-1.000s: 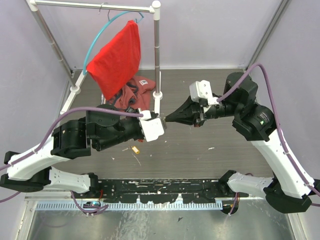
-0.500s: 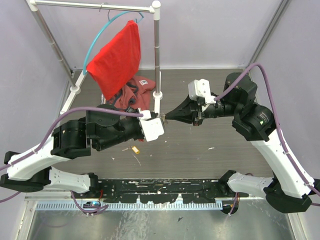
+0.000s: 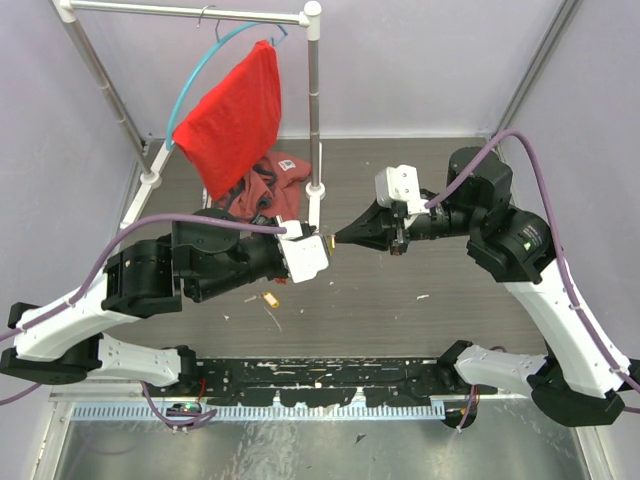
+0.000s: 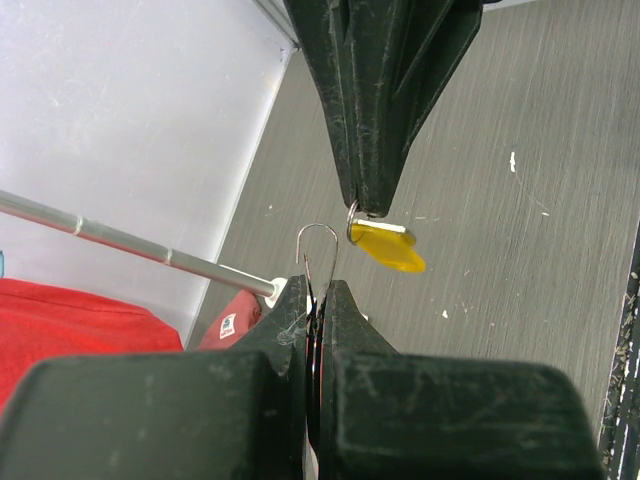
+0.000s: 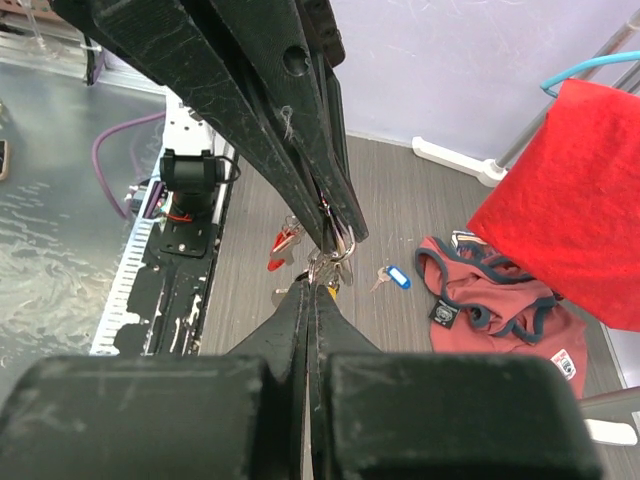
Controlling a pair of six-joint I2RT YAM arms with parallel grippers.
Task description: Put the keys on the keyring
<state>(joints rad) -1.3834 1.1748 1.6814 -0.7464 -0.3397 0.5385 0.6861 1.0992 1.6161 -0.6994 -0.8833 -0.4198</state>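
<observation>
My left gripper is shut on the keyring, a thin silver wire loop standing up out of its fingertips. My right gripper meets it tip to tip above the table and is shut on a key with a yellow tag, which hangs just right of the ring and touches it or nearly does. In the right wrist view the ring, with a few keys hanging from it, sits just above my shut right fingers. A red-tagged key and a blue-tagged key lie on the table below.
A clothes rack post stands just behind the grippers, with a teal hanger hoop holding a red cloth. A maroon garment lies at its foot. A small yellow piece lies on the table near the left arm.
My right gripper has shifted slightly, keeping its tip against the left gripper's tip. The left arm has not moved.
</observation>
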